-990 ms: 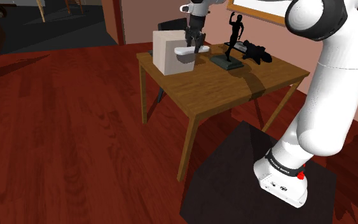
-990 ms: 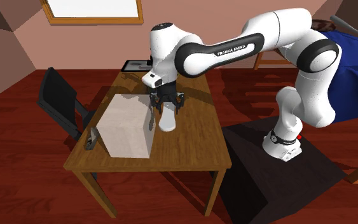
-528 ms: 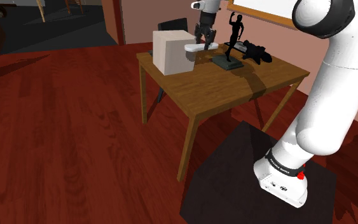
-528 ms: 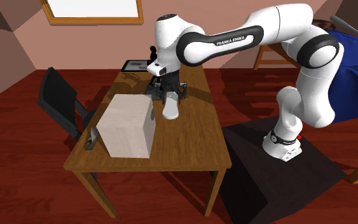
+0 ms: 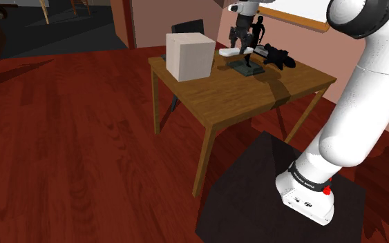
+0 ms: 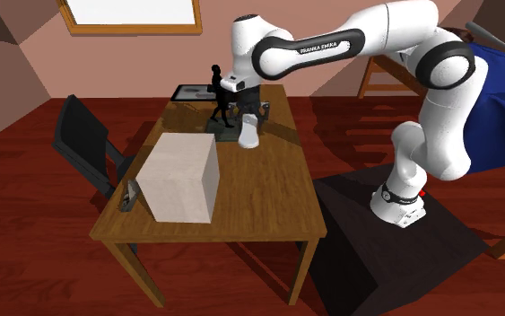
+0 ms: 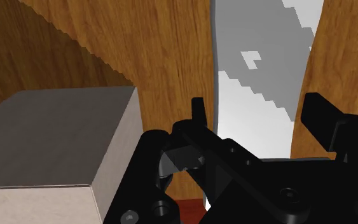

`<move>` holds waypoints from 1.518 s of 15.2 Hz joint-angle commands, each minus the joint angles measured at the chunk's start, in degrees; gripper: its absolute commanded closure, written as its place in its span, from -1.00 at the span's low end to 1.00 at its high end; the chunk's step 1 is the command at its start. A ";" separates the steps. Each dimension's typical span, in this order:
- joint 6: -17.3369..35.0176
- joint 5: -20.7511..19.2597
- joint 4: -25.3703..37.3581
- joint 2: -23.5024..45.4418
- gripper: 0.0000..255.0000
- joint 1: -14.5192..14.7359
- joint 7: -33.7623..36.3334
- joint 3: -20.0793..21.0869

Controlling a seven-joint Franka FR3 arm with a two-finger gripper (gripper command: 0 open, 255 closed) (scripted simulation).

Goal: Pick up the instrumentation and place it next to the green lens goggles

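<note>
Nearest is the dark stand (image 5: 251, 203), then the wooden tabletop (image 5: 255, 96). A pale box (image 5: 191, 56) sits toward the tabletop's left end in the shoulder view. Past the box, the claw (image 5: 239, 43) is clamped on the white instrument (image 5: 230, 51), which appears to hang clear of the tabletop just beside a black figurine (image 5: 256, 38). The dark goggles (image 5: 279, 56) lie on the tabletop beyond the figurine, near it.

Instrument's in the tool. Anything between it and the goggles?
Yes. The black figurine stands on the table between the white instrument, clasped in the tool, and the dark goggles. Probably go around or over it.
</note>
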 commanded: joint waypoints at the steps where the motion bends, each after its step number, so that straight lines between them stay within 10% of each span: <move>1: -0.31 0.31 0.62 0.42 1.00 -1.83 -3.04 -1.14; 23: -7.30 9.32 20.22 16.12 1.00 -25.86 -32.76 -9.11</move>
